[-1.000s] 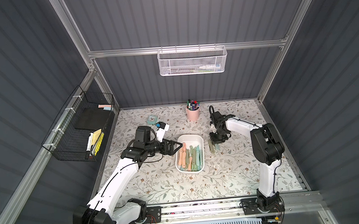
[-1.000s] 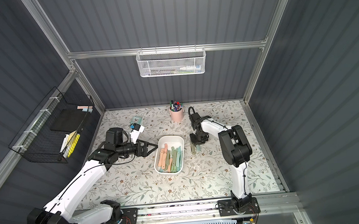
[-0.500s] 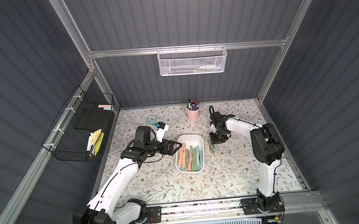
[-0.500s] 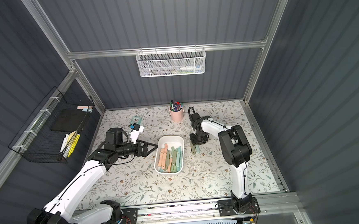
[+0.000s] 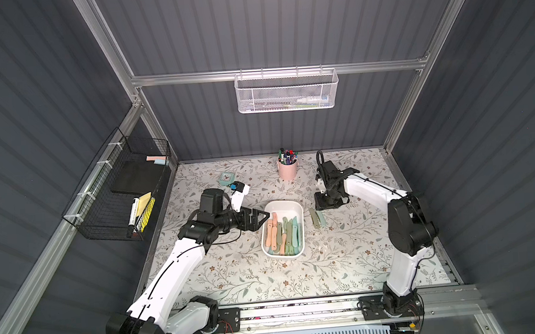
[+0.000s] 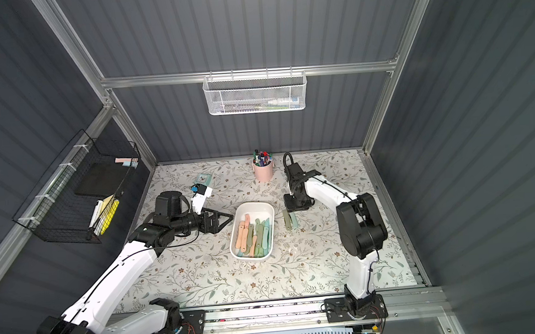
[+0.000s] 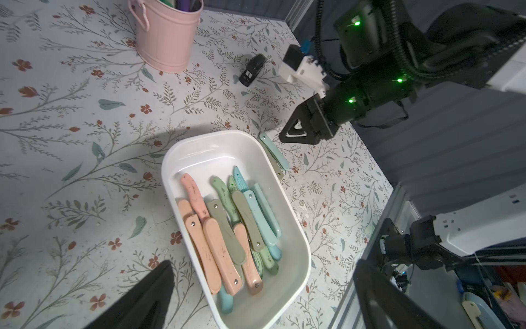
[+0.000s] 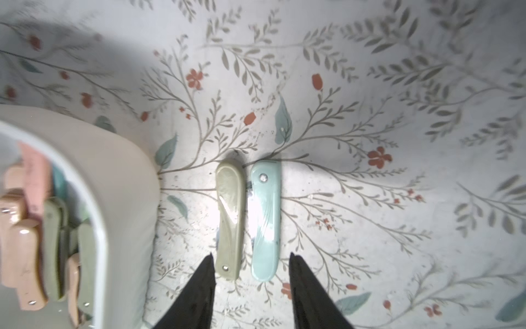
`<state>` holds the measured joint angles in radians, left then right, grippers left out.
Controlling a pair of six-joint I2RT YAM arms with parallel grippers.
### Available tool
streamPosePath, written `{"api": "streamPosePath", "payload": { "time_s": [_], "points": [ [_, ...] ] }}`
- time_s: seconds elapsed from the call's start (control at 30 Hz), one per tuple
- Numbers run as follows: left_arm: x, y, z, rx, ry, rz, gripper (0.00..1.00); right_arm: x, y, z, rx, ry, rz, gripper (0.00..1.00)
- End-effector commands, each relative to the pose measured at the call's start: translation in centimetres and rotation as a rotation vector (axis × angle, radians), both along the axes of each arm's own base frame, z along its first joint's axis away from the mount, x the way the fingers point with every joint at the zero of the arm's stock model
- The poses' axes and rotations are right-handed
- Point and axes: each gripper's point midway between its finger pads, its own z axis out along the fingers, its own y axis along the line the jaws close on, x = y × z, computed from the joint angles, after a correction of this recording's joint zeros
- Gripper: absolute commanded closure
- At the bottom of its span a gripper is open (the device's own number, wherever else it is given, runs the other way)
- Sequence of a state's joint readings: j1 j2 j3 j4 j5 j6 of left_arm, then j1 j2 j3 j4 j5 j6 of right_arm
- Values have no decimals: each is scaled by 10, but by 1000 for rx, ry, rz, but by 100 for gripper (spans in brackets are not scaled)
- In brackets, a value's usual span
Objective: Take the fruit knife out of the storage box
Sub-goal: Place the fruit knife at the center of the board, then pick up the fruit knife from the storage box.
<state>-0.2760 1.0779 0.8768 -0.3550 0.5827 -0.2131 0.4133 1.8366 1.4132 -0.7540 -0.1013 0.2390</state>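
If judged from the layout alone, looks like the set-down end of one removal, with many more left to do. On the surface [image 5: 345, 258], at its middle: the box [image 5: 284, 202], heaped with folded knives [image 5: 283, 233] in pink, olive and teal. Next calls for rising clear of the pair outside, swinging over the box, and pinching a single handle off the heap without dragging its neighbours. Left hand [image 5: 263, 219]: level with the box's wall on that arm's side, spread wide, empty. Right hand [image 8: 252, 256]: just past the box's opposite wall, partly parted, gripping nothing, tips flanking the ends of two knives lying flat, side by side; contact unclear. Olive knife [image 8: 230, 219] nearer the box, teal knife [image 8: 266, 219] just beyond.
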Motion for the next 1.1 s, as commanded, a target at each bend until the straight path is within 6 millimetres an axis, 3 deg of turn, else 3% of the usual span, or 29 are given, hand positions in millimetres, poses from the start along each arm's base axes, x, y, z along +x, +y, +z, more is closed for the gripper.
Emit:
{"api": "streamPosePath", "payload": {
  "time_s": [0.0,0.2,0.3,0.47,0.7,1.07],
  "points": [
    [5,18,3,68,-43,88,1,-8,17,24,27,-62,30,52],
    [10,35,5,122,-76,187,1,-28,81,58,149,-148,154,47],
    [10,41,6,137,-85,222,1,-45,113,58,183,-110,238,41],
    [10,46,9,141,-99,246,1,-67,146,43,152,-43,314,40],
    [10,40,8,131,-90,217,0,-83,157,17,22,57,233,42],
    [9,40,9,129,-95,214,1,-98,146,-30,-83,216,49,46]
  ]
}}
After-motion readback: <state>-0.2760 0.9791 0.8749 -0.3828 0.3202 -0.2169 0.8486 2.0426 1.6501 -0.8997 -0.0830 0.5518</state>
